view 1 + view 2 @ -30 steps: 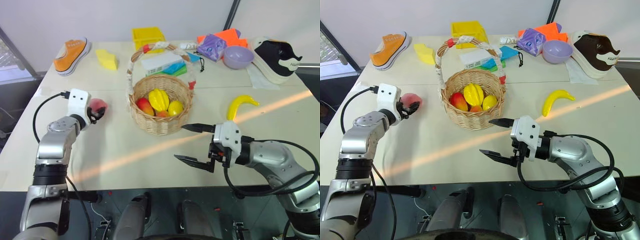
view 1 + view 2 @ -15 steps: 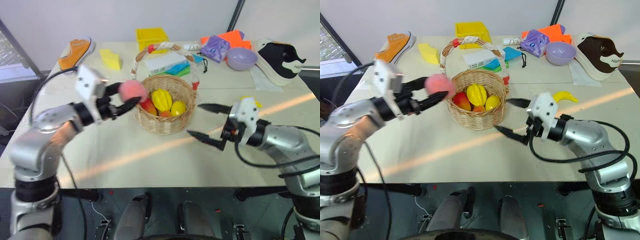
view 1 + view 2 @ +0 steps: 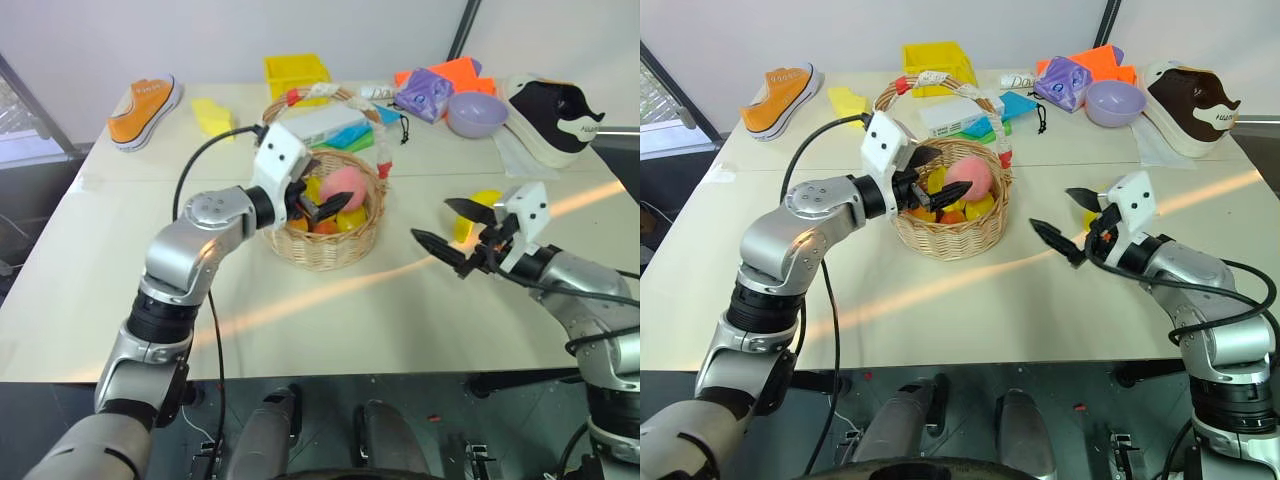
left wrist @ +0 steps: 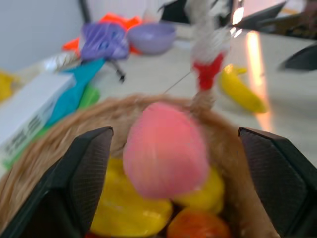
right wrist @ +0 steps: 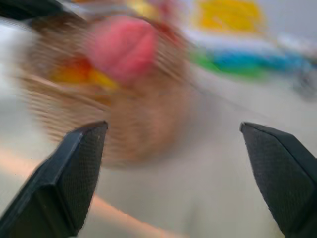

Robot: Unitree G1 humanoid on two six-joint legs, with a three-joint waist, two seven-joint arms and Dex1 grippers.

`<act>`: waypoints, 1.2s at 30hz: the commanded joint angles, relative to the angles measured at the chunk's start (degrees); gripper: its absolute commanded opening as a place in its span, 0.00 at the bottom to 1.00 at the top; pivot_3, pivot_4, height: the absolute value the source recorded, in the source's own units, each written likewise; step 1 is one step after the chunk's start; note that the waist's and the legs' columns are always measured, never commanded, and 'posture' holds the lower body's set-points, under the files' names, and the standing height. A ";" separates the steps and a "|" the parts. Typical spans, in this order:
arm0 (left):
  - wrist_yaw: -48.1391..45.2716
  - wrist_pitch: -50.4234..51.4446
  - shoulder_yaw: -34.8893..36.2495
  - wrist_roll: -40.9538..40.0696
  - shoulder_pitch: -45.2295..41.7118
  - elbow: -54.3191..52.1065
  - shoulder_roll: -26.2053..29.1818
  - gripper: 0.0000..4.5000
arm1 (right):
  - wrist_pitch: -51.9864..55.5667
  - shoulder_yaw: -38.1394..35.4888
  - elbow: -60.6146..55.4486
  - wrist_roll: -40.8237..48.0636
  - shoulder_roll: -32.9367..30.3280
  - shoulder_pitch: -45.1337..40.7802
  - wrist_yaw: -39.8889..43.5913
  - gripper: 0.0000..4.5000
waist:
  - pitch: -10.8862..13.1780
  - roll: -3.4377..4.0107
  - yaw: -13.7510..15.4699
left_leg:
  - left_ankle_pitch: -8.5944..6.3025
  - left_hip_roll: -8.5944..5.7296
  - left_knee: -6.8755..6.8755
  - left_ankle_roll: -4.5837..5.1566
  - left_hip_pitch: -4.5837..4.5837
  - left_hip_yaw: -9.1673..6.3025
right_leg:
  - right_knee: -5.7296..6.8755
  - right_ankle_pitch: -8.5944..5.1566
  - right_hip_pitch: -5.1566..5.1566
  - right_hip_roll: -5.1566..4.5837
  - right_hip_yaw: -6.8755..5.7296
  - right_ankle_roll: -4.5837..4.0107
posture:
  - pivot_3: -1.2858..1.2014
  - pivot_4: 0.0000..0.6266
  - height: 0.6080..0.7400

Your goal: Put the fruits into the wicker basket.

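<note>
1. My left fingers [image 3: 325,200] are spread apart over the near-left rim of the wicker basket [image 3: 322,245], pointing toward the right of the scene. Nothing is clamped between them.
2. The pink peach [image 3: 345,187] sits in the mouth of the wicker basket, just past my left fingertips and clear of both. It is on top of the other fruits. In the left wrist view the peach [image 4: 166,150] shows between my two open fingers with a gap on each side.
3. Under and beside the peach lie a yellow starfruit [image 3: 936,180], a lemon [image 4: 205,191] and a red-yellow mango [image 4: 198,225], all within the basket wall.
4. The basket's arched handle [image 3: 386,150] stands upright, wrapped in white with red bands, arching from the left side of the rim to the right.
5. My right fingers [image 3: 453,225] are spread wide and hold nothing. They hover above the surface [image 3: 330,330], to the right of the basket and well apart from it.
6. The banana [image 3: 470,215] lies on the surface just behind my right fingers, partly hidden by them. They do not touch it.
7. At the far edge of the surface: an orange shoe [image 3: 145,108] at the left, a yellow box [image 3: 296,72] behind the basket, and a lilac bowl [image 3: 476,112] at the right.
</note>
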 commanded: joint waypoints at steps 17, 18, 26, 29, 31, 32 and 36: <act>-13.35 -5.84 3.07 -9.72 16.54 -17.84 5.59 1.00 | -0.77 -2.39 35.84 -15.28 14.61 -23.00 -30.27 0.88 | 0.00 0.08 -0.07 | 0.10 -0.01 -0.04 -0.12 0.01 0.02 | 0.05 0.01 0.00 0.08 0.03 -0.01 | 0.52 0.24 1.00; -13.27 -5.91 3.01 -9.56 16.66 -18.03 5.68 1.00 | -0.89 -2.56 36.24 -15.36 14.74 -23.21 -30.48 0.81 | 0.00 0.08 -0.13 | 0.10 -0.01 -0.05 -0.12 0.01 0.02 | 0.05 0.01 -0.01 0.10 0.03 -0.01 | 0.52 0.24 1.00; -11.64 -7.47 5.61 -7.91 19.73 -17.21 7.99 1.00 | 0.23 -0.17 25.75 -16.81 11.16 -19.93 -26.10 0.28 | 0.02 0.15 -0.45 | 0.10 0.01 -0.06 -0.11 0.01 0.02 | 0.10 0.01 -0.05 0.21 0.04 0.00 | 0.52 0.24 1.00; -11.03 -9.51 9.84 -6.83 22.61 -14.23 10.14 1.00 | -0.45 1.48 15.19 -15.62 4.93 -14.60 -16.73 0.28 | 0.04 0.21 -0.31 | 0.09 0.01 -0.08 -0.10 0.01 0.02 | 0.12 0.01 -0.08 0.21 0.04 -0.01 | 0.52 0.24 1.00; -11.15 -10.96 13.16 -6.78 24.50 -12.16 11.26 1.00 | -1.84 1.49 8.01 -13.18 -0.35 -9.66 -7.96 0.28 | 0.03 0.22 -0.20 | 0.08 0.03 -0.08 -0.09 0.01 0.02 | 0.10 0.00 -0.06 0.15 0.03 -0.01 | 0.52 0.24 1.00; -11.47 -11.64 14.42 -6.68 25.36 -11.29 11.93 1.00 | -2.74 1.09 5.09 -12.04 -2.68 -7.09 -3.96 0.28 | 0.03 0.22 -0.08 | 0.07 0.03 -0.08 -0.07 0.01 0.02 | 0.08 0.00 -0.07 0.14 0.03 -0.01 | 0.52 0.24 1.00; -13.82 -14.20 18.46 -6.48 28.23 -7.97 14.96 1.00 | -1.60 -4.50 -9.15 2.60 -9.90 4.66 15.88 0.28 | 0.03 0.20 0.02 | 0.02 0.07 -0.07 -0.02 0.05 0.00 | 0.02 -0.03 0.03 0.06 0.02 -0.05 | 0.52 0.24 1.00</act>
